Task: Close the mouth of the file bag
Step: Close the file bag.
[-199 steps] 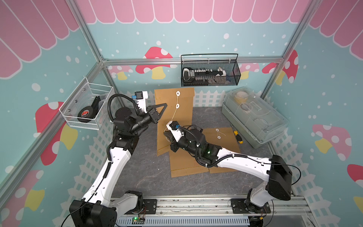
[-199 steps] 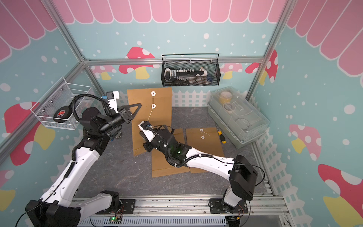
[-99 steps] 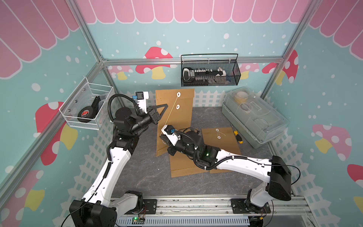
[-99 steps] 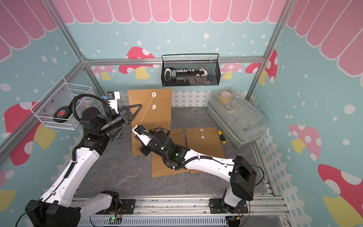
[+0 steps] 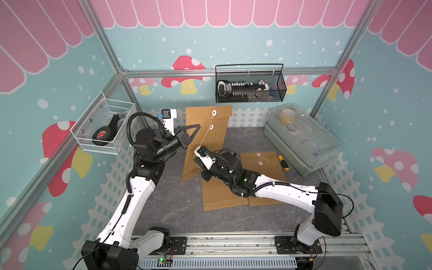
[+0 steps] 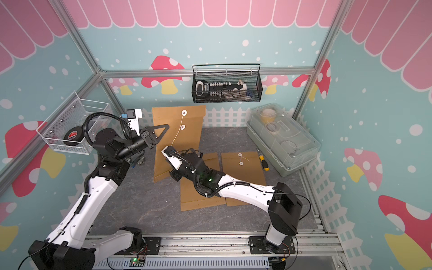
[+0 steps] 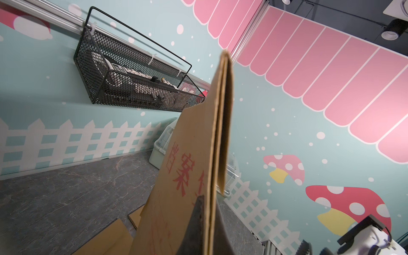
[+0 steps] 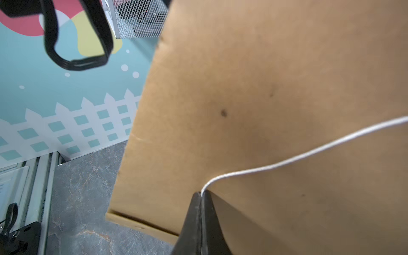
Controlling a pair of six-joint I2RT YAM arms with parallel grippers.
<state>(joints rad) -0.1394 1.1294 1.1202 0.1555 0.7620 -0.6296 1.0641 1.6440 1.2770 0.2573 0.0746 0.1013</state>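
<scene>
Left jaws: pressed together on file bag (image 7: 194,154), pinching side edge nearest left arm. Right jaws: pressed together, pinching white string (image 8: 309,154) just in front of bag's brown face. File bag held upright, slightly tilted, over counter (image 5: 168,205) between both arms. String runs up from right jaws to round button (image 5: 213,113) on flap. Spare bags (image 5: 219,196) lie flat under right arm.

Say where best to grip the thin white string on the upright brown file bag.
Pinch the thin white string near its free lower end, coming from the buttoned face of the upright brown file bag: there it hangs loose off the paper.
</scene>
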